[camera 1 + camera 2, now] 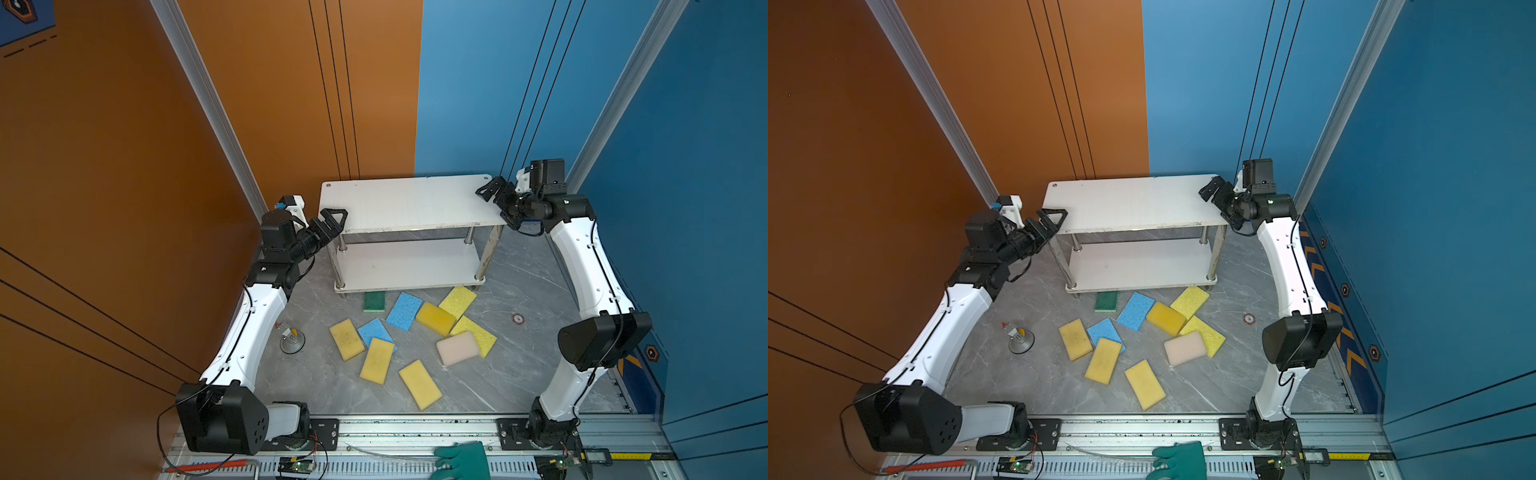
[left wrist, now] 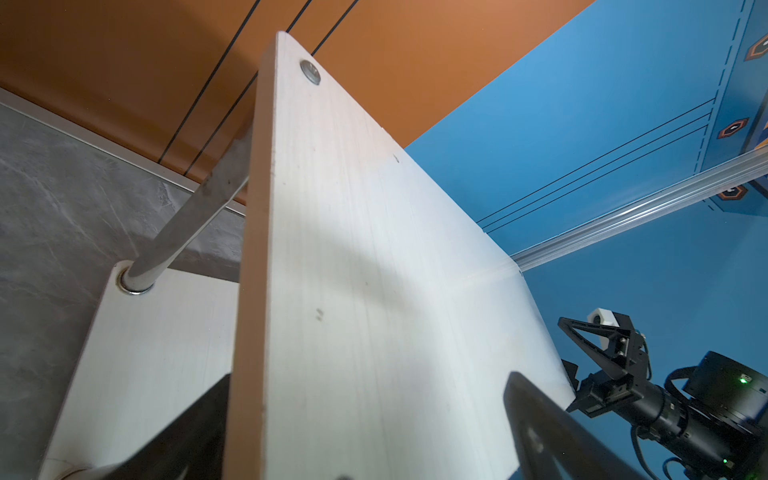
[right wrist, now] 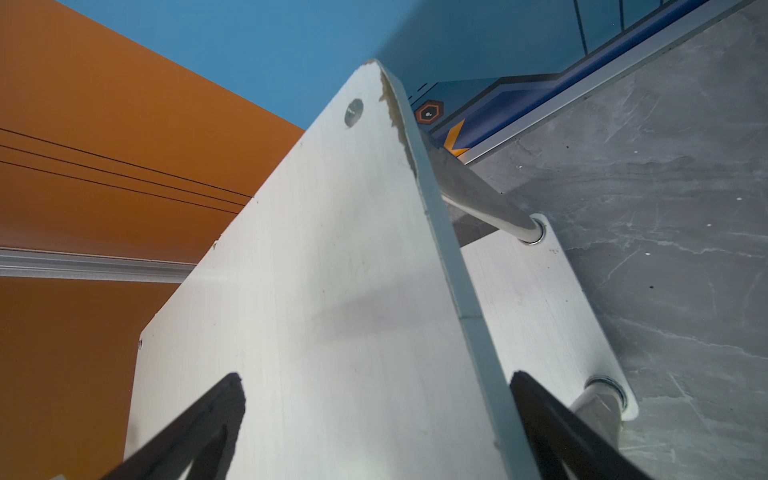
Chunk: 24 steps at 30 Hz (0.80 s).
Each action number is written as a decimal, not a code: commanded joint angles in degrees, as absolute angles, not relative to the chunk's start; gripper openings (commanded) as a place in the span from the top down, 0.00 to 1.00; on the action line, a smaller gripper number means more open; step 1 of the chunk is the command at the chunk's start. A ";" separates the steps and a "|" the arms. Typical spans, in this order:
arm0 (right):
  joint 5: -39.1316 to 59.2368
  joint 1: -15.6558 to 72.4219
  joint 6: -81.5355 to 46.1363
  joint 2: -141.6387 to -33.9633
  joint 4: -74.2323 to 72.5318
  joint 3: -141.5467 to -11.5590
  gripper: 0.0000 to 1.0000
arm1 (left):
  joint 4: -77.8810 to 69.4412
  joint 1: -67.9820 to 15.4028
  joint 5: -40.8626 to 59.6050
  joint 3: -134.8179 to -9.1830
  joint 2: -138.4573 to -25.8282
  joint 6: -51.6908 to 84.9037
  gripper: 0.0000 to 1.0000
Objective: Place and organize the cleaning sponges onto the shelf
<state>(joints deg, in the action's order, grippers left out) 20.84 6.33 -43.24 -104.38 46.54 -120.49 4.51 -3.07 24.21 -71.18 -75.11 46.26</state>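
The shelf [image 1: 409, 203] [image 1: 1133, 201] stands at the back of the grey table, both white boards bare. My left gripper [image 1: 335, 217] [image 2: 370, 399] is open, its jaws straddling the left end of the top board without pinching it. At the right end my right gripper [image 1: 491, 192] [image 3: 378, 399] is open and straddles the board the same way. The cleaning sponges lie scattered in front of the shelf: a dark green one [image 1: 374, 302], two light blue [image 1: 404, 311] [image 1: 374, 331], a pink-beige one [image 1: 458, 348] and several yellow, such as [image 1: 419, 384].
A small metal cone-shaped stand [image 1: 291, 340] sits on the table left of the sponges. A teal-green glove [image 1: 463, 460] reaches in at the front rail. Orange and blue walls close in behind and beside the shelf.
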 commanded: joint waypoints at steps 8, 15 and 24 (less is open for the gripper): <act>24.79 7.65 -44.11 -99.50 51.49 -118.55 0.00 | 8.75 -3.05 31.90 -74.86 -73.40 46.04 0.02; 23.74 2.39 -43.75 -94.64 51.41 -114.72 0.00 | 10.15 -0.89 29.76 -75.83 -73.69 46.97 0.02; 27.72 1.41 -42.84 -94.33 49.99 -111.36 0.00 | 8.32 -1.53 29.62 -76.53 -77.17 48.08 0.02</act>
